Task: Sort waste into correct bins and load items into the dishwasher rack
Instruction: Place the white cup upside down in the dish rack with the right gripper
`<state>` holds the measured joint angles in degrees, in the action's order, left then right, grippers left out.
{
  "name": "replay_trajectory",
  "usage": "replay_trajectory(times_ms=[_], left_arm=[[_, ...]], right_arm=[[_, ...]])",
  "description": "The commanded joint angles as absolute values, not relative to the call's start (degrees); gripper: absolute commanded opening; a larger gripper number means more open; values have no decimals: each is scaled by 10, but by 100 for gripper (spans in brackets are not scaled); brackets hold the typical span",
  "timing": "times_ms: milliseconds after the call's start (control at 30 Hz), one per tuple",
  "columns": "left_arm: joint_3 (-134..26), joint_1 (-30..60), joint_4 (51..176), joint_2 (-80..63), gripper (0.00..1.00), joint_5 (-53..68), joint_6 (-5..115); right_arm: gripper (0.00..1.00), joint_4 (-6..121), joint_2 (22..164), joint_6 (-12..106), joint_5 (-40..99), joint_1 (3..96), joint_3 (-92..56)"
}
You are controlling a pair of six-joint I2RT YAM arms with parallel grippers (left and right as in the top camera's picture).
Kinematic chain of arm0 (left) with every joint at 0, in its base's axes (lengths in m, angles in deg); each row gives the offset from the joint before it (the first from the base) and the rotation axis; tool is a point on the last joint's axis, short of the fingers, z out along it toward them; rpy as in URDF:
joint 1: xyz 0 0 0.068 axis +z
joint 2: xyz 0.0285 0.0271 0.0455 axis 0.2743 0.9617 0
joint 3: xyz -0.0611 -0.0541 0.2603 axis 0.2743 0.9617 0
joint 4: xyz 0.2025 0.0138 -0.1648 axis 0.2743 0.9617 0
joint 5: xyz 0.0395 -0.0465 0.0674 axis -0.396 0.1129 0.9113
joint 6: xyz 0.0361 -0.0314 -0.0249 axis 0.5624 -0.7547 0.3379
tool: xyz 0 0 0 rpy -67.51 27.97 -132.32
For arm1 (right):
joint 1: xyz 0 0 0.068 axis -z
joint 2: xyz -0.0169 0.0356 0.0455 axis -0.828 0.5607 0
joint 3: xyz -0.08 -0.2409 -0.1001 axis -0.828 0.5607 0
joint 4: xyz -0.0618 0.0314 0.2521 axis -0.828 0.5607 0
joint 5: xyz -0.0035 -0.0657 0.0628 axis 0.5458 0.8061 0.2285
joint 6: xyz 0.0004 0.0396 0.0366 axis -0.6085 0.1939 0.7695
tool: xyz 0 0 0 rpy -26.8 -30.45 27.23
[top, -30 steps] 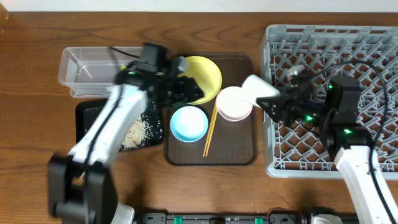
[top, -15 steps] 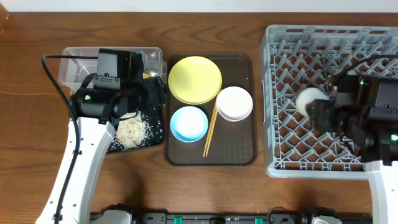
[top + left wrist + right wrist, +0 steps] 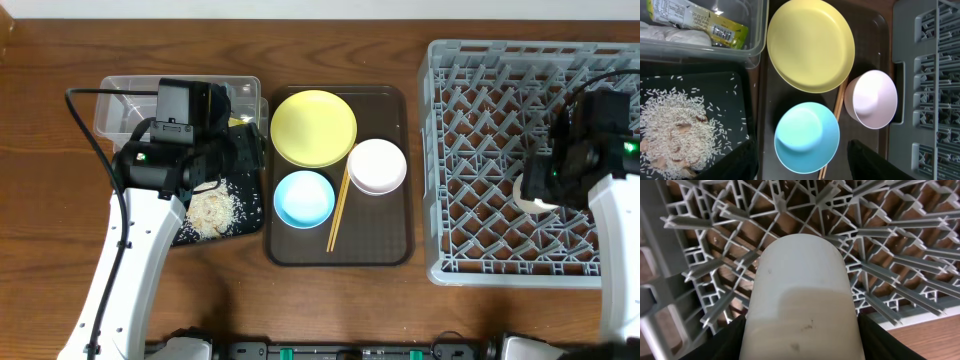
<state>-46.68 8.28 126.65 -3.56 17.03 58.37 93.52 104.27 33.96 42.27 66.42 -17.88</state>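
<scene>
My right gripper is shut on the small white cup and holds it over the grey dishwasher rack, near its middle. My left gripper is open and empty above the bins. The yellow plate, pinkish-white bowl, blue bowl and chopsticks lie on the brown tray. The wrapper and tissue are in the clear tub. Rice lies on the black tray.
The dark-brown serving tray sits between the bins and the rack. The rack's grey wall stands just right of the pinkish bowl. Bare wooden table shows along the front edge.
My right gripper has carried the cup from the serving tray rightward across the rack to its middle. My left arm swung back from the plate towards the bins, then stayed still.
</scene>
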Motion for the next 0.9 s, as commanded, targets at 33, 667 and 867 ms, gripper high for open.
replay_trajectory(times_ms=[33, 667, 867], left_arm=[[-470, 85, 1268, -40, 60, 176, 594], [-470, 85, 1293, -40, 67, 213, 594], [-470, 85, 1345, -40, 67, 319, 591]], right_arm=[[2, 917, 1070, 349, 407, 672, -187], [93, 888, 1178, 349, 349, 672, -188], [89, 877, 1122, 324, 290, 664, -240]])
